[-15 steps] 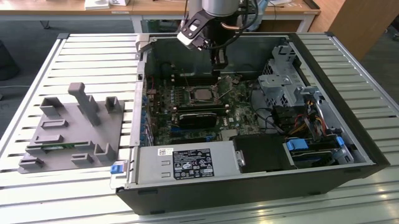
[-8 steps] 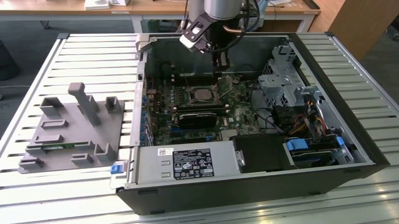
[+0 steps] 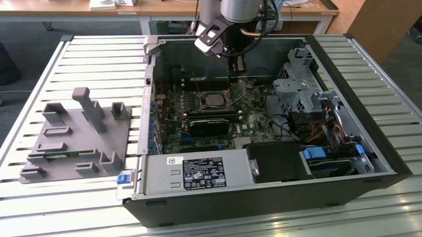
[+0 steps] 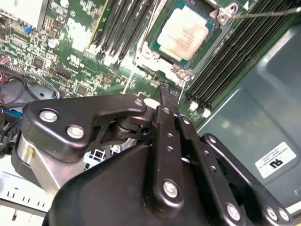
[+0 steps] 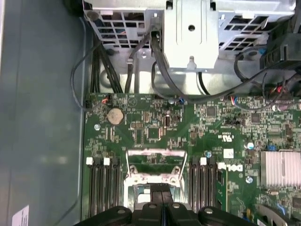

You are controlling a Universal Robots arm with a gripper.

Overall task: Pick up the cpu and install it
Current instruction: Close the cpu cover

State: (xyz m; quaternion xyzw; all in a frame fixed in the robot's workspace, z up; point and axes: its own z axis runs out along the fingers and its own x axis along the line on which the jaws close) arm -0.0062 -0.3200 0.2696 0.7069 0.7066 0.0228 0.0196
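Note:
The cpu (image 3: 214, 100) (image 4: 184, 34), a small square chip with a silver-grey top, lies flat in the socket on the green motherboard (image 3: 197, 133) inside the open computer case. A metal bracket (image 5: 153, 165) frames the socket, and a thin wire lever (image 4: 265, 13) stretches off beside it. My gripper (image 3: 231, 80) (image 4: 169, 92) (image 5: 162, 194) hangs just above the board at the socket's far edge, a short way off the chip. Its two black fingers are pressed together and hold nothing.
On the slatted table at the exterior view's left stands a grey tray (image 3: 72, 143) holding a green memory stick (image 3: 63, 156). Black memory slots (image 5: 101, 188) flank the socket. A metal drive cage (image 3: 297, 89), cables (image 5: 164, 80) and the power supply (image 3: 197, 173) crowd the case.

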